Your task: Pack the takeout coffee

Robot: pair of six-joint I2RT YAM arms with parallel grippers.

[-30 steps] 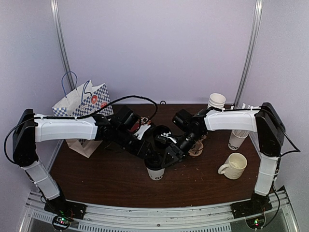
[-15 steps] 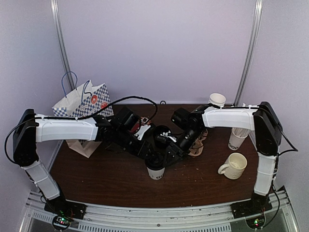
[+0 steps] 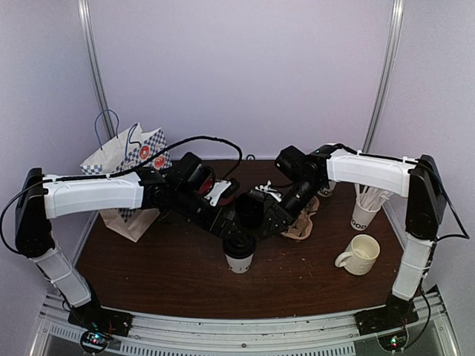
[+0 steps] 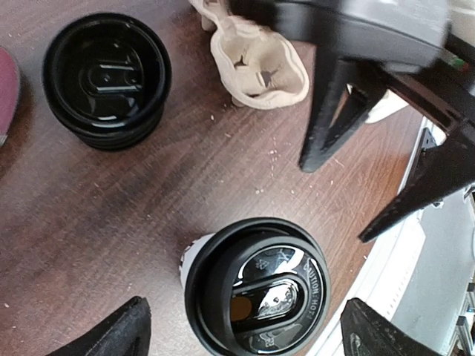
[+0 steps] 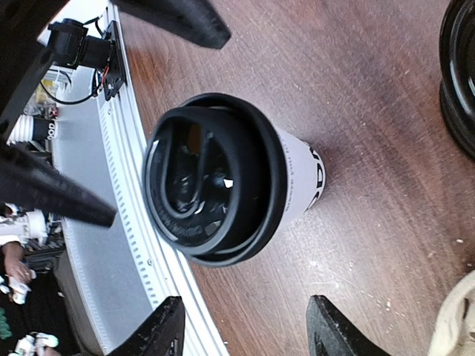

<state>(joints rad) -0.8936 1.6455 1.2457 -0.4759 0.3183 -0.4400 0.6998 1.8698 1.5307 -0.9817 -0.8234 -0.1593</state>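
- Both arms have lifted and drawn back from the lidded cup [image 3: 239,254], which they crowded a second ago; the right arm has swung toward the far side.
- Left gripper [image 4: 245,326]: its fingers [image 4: 111,334] stand wide apart above the cup and hold nothing.
- Right gripper [image 5: 249,311]: its fingers [image 5: 330,326] are apart and empty, with the cup ahead of them.
- Worktop [image 3: 148,274]: brown and scattered with crumbs, it carries all the items below.
- Pulp carrier [image 3: 303,227]: it lies just beside the right gripper, behind and to the right of the cup and apart from it. The well in view is empty. Whether the carrier sits flat cannot be told.
- Lidded cup: it stands upright and free near the middle of the worktop, not yet in the carrier.
- Stack of black lids [image 4: 106,78]: it rests near the cup, on the far side.
- Hazard: the lid may not be seated all round. A lift by the lid alone could part it from the cup.
- Hazard: the light carrier is likely to slide or tip if a cup is pressed in while it is unbraced.
- Hazard: both grippers work close together, so converging approaches risk finger contact.
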